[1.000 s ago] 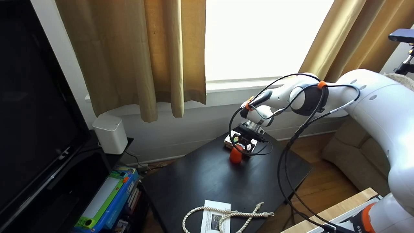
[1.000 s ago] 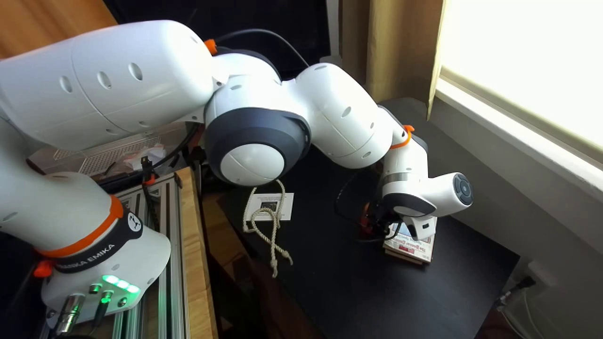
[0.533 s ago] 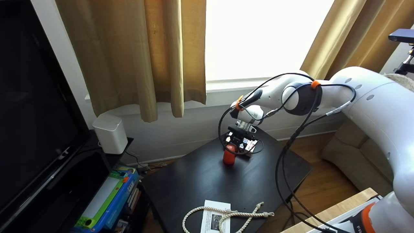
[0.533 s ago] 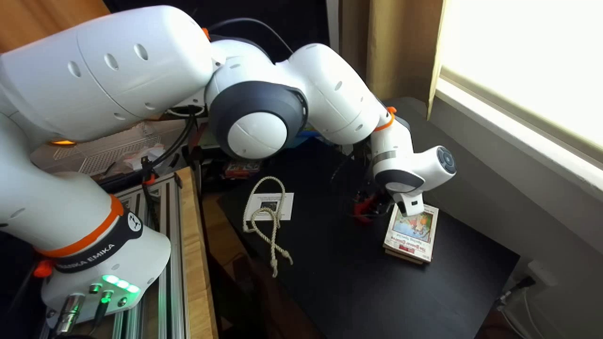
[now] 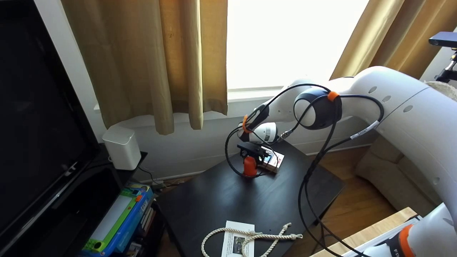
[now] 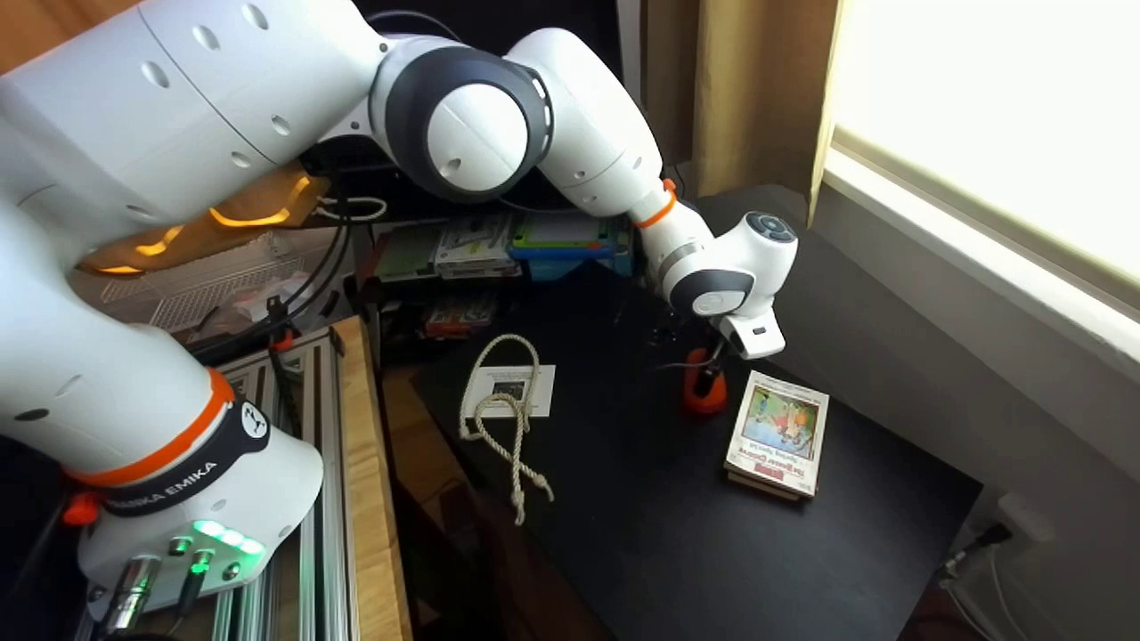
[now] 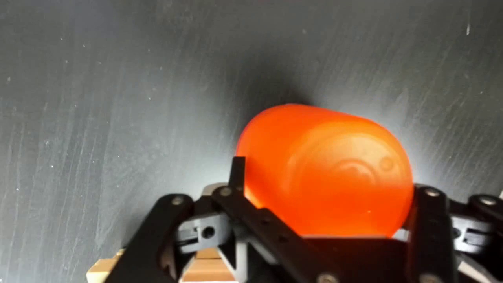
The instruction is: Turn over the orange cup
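In an exterior view the white jointed robot arm is arching from the right edge of the frame, its elbow standing high, its wrist bending down near the centre. Its jaws are clasping the small orange-red plastic cup, a black metal finger lying against either side of it in the wrist view. The cup is pointing base up, right of centre there; I'm not managing to see whether its rim is touching the black flat-topped bench.

I'm counting one such cup and, just beside it, one small stack of two pale books. One cream twisted rope is looping across one white printed sheet at the bottom of the frame. One white rounded block is standing at the left, near one black flat-screen television, and two mustard fabric curtains are hanging at the top.
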Robot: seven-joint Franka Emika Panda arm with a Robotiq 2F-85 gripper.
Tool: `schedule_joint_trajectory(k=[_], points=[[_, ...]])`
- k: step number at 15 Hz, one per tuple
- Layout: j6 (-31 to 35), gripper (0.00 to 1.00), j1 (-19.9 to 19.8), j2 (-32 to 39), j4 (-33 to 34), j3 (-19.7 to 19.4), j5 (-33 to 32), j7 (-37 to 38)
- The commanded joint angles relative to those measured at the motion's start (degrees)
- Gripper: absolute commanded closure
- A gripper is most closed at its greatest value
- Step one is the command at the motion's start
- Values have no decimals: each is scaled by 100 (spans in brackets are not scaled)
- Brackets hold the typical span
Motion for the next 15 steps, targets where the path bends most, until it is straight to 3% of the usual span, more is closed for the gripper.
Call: schedule_joint_trajectory(k=[1,6,15], points=[[810,47,706,-298,-781,-544,-160,614],[1303,47,1292,-560,-1401,-839,-661,1413],[1878,47,2752,-349,-1936,-2055,-1602,3245]])
